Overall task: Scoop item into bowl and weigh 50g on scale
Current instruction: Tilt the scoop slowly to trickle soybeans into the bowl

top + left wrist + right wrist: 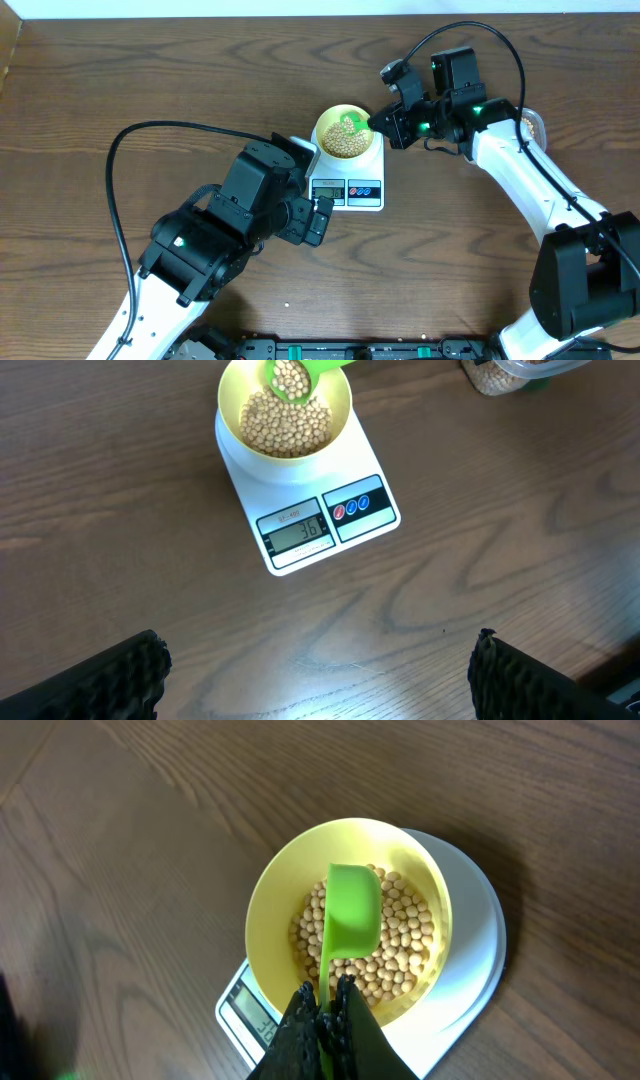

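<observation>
table [100, 80]: brown wood grain
right gripper [322, 1015]: jaws pinched tight on the green spoon [352, 910] handle, scoop over the bowl
bowl [270, 900]: one, yellow, on the scale, part full of beans [400, 935]
scale [372, 468]: one, white
display [297, 533]: seems to read 36
left gripper [320, 675]: jaws wide, holding nothing, above the table near the scale
tub [510, 372]: one, clear, beans inside

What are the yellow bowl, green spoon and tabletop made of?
The bowl looks like smooth plastic: even pale yellow, soft gloss. The spoon is likely plastic too: uniform bright green, thin moulded shape. The tabletop shows dark brown wood grain with a satin sheen; solid wood or laminate, I cannot tell.
</observation>
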You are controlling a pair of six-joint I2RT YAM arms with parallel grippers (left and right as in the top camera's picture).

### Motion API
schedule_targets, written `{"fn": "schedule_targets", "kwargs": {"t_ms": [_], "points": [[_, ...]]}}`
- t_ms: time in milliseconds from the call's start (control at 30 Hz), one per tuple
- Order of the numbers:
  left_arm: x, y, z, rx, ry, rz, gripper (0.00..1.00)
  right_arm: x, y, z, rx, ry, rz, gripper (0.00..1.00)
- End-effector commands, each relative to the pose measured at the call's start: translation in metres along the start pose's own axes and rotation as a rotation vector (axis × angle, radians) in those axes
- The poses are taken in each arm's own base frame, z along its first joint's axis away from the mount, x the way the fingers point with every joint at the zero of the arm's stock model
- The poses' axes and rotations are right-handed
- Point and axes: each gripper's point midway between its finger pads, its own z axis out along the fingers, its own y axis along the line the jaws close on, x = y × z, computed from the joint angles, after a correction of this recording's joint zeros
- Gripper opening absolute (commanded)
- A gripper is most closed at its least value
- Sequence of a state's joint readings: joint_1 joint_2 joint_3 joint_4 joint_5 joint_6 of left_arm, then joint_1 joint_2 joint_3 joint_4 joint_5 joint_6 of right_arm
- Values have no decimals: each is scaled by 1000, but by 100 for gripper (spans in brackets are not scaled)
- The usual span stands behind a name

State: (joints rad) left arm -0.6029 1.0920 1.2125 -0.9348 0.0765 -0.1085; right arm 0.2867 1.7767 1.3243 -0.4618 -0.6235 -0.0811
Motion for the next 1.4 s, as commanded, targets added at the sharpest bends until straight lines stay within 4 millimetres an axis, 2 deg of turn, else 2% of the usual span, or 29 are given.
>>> {"fn": "schedule_targets", "kwargs": {"t_ms": [0, 967, 1367], "points": [[-7, -1, -5, 4, -21, -8, 98, -6, 3, 1, -1, -4, -40, 1], [-7, -1, -5, 4, -21, -8, 98, -7, 16, -6, -53, 15, -106, 1], [-7, -1, -5, 4, -21, -8, 98, -19, 22, -11, -52, -1, -155, 1]]}}
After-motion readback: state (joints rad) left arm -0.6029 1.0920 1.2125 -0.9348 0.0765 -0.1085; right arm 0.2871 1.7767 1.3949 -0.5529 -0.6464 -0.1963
